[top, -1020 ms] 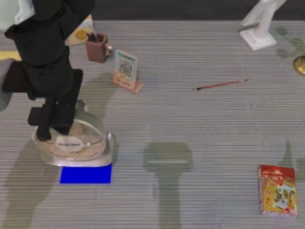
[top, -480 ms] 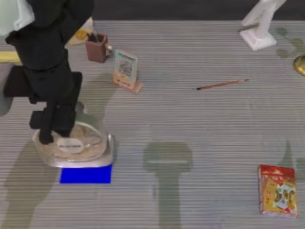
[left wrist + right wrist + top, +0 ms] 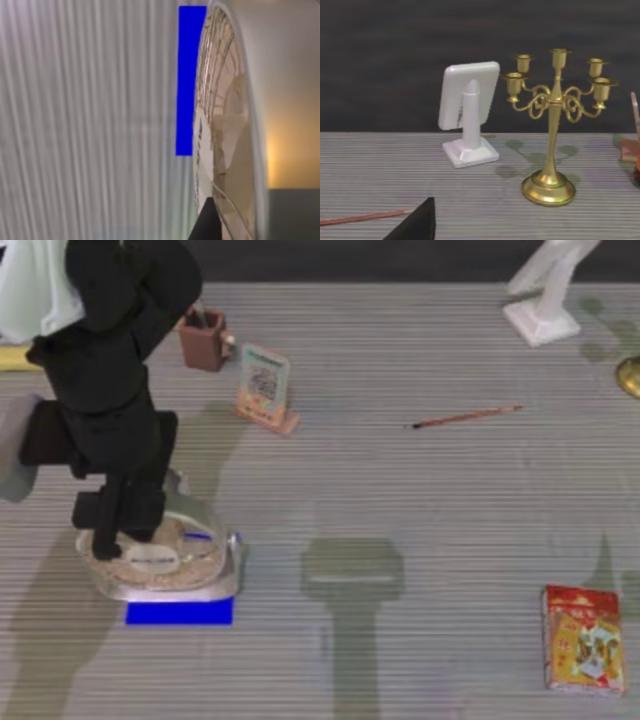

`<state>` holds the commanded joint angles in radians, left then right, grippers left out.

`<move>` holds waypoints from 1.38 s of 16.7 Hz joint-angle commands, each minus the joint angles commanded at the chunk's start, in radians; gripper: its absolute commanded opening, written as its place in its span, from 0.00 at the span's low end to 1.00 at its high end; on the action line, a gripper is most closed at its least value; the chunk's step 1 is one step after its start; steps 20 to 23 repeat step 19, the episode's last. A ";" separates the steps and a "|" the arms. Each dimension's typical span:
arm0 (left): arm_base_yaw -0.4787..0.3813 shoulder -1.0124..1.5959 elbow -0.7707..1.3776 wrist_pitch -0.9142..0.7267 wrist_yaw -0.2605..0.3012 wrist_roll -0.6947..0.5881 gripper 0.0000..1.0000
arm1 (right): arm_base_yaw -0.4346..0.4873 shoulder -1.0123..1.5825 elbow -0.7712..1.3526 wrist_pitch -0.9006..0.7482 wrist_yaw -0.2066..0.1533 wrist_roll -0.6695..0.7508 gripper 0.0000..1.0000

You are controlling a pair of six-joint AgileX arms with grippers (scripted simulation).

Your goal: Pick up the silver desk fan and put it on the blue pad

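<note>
- Three views, top first: the left gripper (image 3: 125, 525) is clamped on the big shiny chrome round desk fan (image 3: 160, 562) at eight o'clock on the table. Since a second ago the fan has slid nearer, covering more of the flat bright blue rectangular pad (image 3: 180, 613); placement looks close.
- Left wrist: fan rim (image 3: 227, 125) overlaps the pad (image 3: 187, 75).
- Right wrist: the right gripper (image 3: 417, 222) is parked, jaws unreadable, facing a gold candelabra (image 3: 552, 125).

Shiny chrome round desk fan (image 3: 160, 562) overlaps far edge of flat bright-blue pad (image 3: 180, 612), under black left arm. Brown pen cup (image 3: 203, 340), card stand (image 3: 265, 387) behind. Centre table open; thin red pencil (image 3: 466, 417), red box (image 3: 583, 638) on right side.
</note>
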<state>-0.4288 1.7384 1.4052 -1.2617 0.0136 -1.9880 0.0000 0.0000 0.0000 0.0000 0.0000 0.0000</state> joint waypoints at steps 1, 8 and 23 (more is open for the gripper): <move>0.000 0.000 0.000 0.000 0.000 0.000 0.08 | 0.000 0.000 0.000 0.000 0.000 0.000 1.00; 0.000 0.000 0.000 0.000 0.000 0.000 0.60 | 0.000 0.000 0.000 0.000 0.000 0.000 1.00; 0.000 0.000 0.000 0.000 0.000 0.000 1.00 | 0.000 0.000 0.000 0.000 0.000 0.000 1.00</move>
